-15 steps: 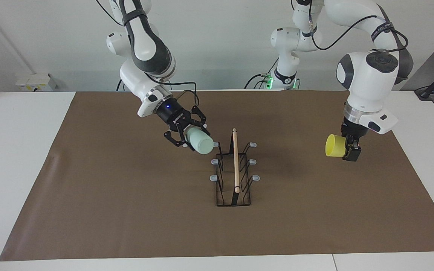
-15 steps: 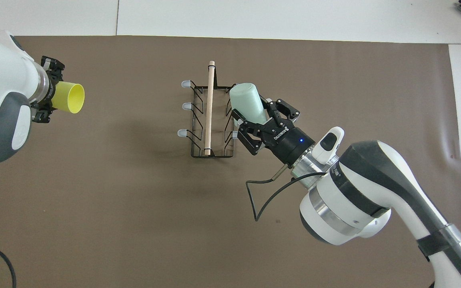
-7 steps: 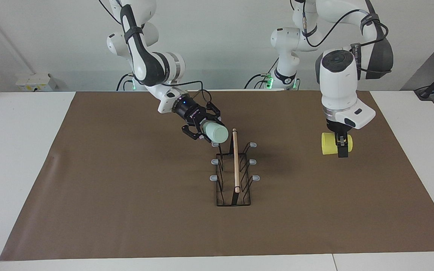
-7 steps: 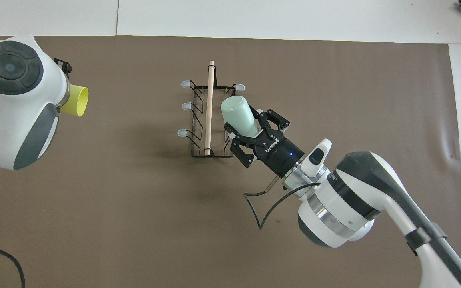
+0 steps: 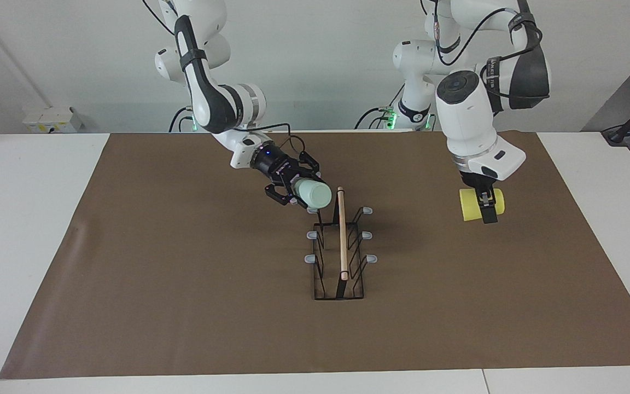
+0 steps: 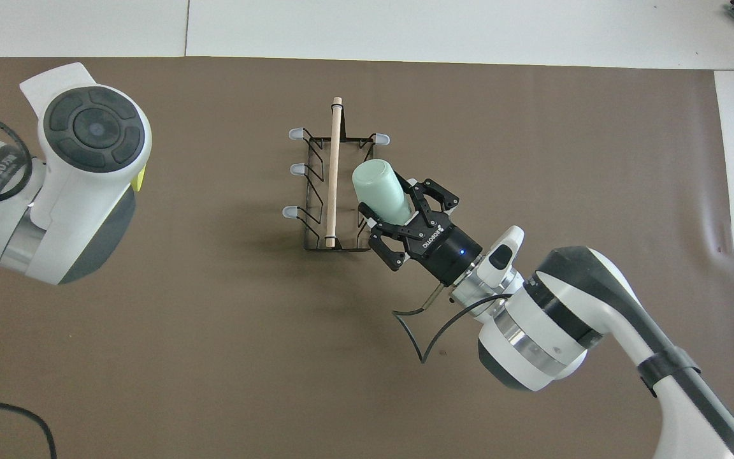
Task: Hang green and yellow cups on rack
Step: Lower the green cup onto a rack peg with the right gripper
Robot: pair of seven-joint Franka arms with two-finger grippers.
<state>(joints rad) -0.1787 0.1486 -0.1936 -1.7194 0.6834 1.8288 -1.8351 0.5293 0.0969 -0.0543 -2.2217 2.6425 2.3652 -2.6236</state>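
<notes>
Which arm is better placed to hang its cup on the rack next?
Right. Its claw holds the green cup right at the rack; the left claw holds the yellow cup apart from it.

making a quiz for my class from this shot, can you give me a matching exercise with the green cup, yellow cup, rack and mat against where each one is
Things:
1. green cup
2. yellow cup
3. rack
4. brown mat

Places:
A. standing on the mat
B. held by the left gripper
C. covering the table
D. held by the right gripper at the rack's end nearest the robots

Pairs: 1-D, 2-B, 3-A, 4-C
</notes>
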